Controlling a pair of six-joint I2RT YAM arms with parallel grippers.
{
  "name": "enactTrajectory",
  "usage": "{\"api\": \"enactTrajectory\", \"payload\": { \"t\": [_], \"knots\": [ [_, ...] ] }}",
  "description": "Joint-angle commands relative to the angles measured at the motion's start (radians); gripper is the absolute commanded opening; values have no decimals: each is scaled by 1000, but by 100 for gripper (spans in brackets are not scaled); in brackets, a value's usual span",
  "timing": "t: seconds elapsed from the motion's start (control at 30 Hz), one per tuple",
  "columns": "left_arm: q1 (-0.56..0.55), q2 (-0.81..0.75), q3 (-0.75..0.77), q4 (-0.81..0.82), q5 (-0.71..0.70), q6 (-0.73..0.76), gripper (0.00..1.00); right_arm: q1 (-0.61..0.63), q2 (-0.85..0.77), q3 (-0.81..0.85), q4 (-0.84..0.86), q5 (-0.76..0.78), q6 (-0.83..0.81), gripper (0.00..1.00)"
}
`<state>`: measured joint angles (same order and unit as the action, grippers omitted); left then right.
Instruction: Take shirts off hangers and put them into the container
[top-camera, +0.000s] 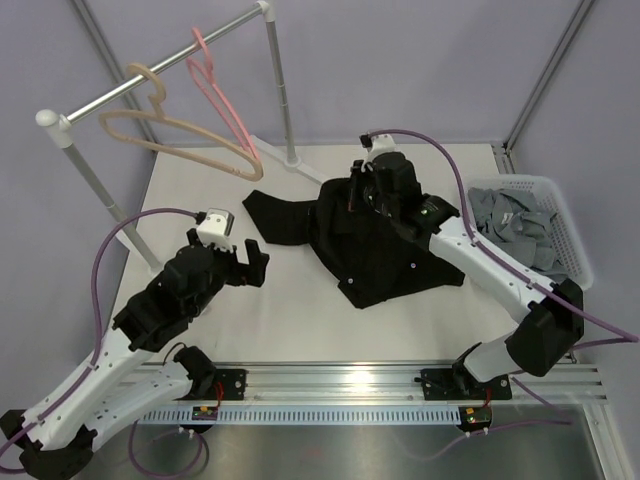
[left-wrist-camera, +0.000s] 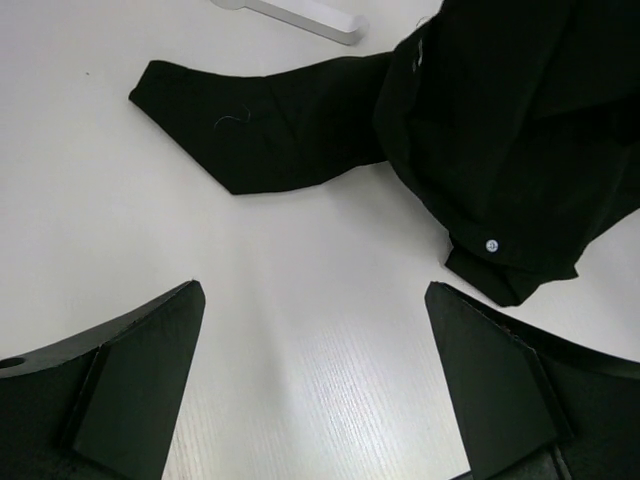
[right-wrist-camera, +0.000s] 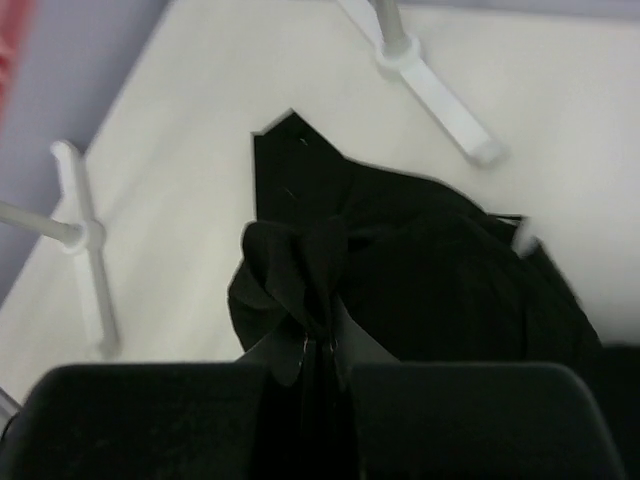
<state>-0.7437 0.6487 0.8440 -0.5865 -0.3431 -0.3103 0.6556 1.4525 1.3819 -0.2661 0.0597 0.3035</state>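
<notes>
The right claw (right-wrist-camera: 318, 345) pinches a fold of the black shirt (top-camera: 385, 250) lying on the surface (top-camera: 300, 320), and the left claw (left-wrist-camera: 315, 300) stands wide and empty near its sleeve (left-wrist-camera: 260, 130).

We show a white table (top-camera: 290, 320), a black shirt (top-camera: 380, 265) crumpled near its middle, one sleeve (top-camera: 280, 215) spread flat to the shirt's left, a pale rail foot (top-camera: 290, 158) just behind the shirt, a second rail foot (right-wrist-camera: 85, 250) well to its left, a white mesh basket (top-camera: 510, 182) to its right.
</notes>
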Motion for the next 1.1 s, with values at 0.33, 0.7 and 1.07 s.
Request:
{"api": "enactTrajectory", "payload": {
  "t": [0.33, 0.7, 1.07],
  "knots": [
    [7, 0, -57, 30, -22, 7, 99, -143, 3, -515, 31, 368, 302, 0],
    [24, -26, -75, 28, -30, 4, 99, -142, 76, -462, -1, 313, 214, 28],
    [44, -70, -85, 28, -57, -12, 99, -47, -89, -184, -122, 182, -78, 76]
  ]
}}
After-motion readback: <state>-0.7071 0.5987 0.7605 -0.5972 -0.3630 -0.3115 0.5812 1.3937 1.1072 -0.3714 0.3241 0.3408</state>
